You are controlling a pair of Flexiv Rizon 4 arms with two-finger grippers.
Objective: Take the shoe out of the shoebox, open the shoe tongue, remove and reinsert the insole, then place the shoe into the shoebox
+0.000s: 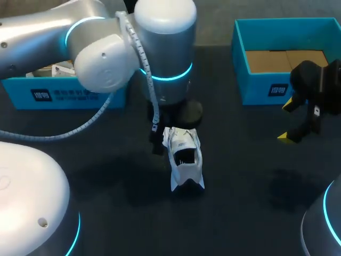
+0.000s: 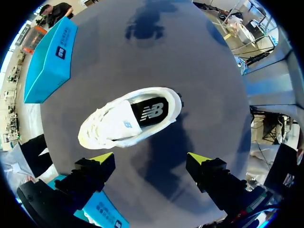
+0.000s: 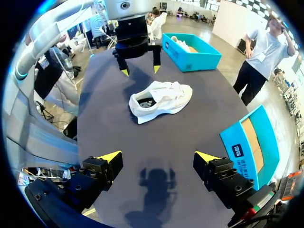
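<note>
At the centre of the head view, the white shoe (image 1: 185, 157) lies on the dark tabletop (image 1: 240, 181), outside the shoebox (image 1: 265, 90). The shoebox stands open at the upper right, its brown cardboard floor bare. Our left arm (image 1: 160, 48) comes in from the upper left and hangs right above the shoe.

In the left wrist view our left pincer (image 2: 151, 159) is spread wide with nothing between its yellow tips. The shoe (image 2: 128, 118) lies just ahead of it, apart from both fingers, with the dark insole (image 2: 151, 111) showing in its opening.

Our right pincer (image 1: 287, 121) hovers at the right edge of the head view, just in front of the shoebox. It is likewise spread and holds nothing. In its own wrist view the shoe (image 3: 161, 99) lies well ahead of it, and the left pincer (image 3: 139, 70) hangs beyond the shoe.

A second blue box (image 1: 64, 95) sits at the upper left of the head view, partly behind our left arm.
</note>
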